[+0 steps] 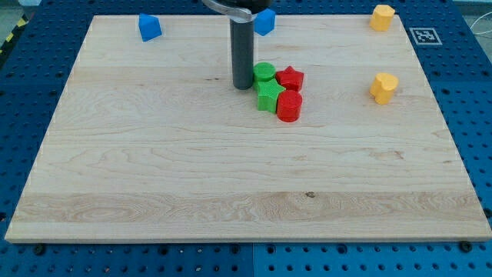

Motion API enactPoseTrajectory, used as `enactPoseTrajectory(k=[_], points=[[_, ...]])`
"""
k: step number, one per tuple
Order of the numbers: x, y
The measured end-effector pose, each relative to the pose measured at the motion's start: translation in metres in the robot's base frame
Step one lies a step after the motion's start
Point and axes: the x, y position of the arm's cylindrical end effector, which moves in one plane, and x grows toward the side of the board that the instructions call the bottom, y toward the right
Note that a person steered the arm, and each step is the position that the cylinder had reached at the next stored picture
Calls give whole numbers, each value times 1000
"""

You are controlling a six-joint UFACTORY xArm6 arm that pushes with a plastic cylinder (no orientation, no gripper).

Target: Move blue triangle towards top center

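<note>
Red cylinder (289,106) is noted nearest, clustered with green blocks (266,86), my tip (244,85) just left; no jaws are fitted, and the blue triangle (149,28) lies far left, apparently awaiting a rightward push.

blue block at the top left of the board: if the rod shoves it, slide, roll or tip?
The blue block most likely slides: it looks low and squat, sitting flat on the smooth wooden board. Rolling seems unlikely, as it shows flat faces and corners. An off-centre push would probably spin it. My tip is far from it now, beside the green blocks.
</note>
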Motion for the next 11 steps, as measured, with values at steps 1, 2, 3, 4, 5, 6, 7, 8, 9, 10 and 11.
enactPoseTrajectory(k=[1, 2, 3, 4, 5, 6, 7, 8, 9, 10, 11], points=[[0, 0], [1, 0], [1, 0], [1, 0], [1, 0], [5, -8], [27, -22], [52, -17], [66, -8], [75, -8], [109, -16]])
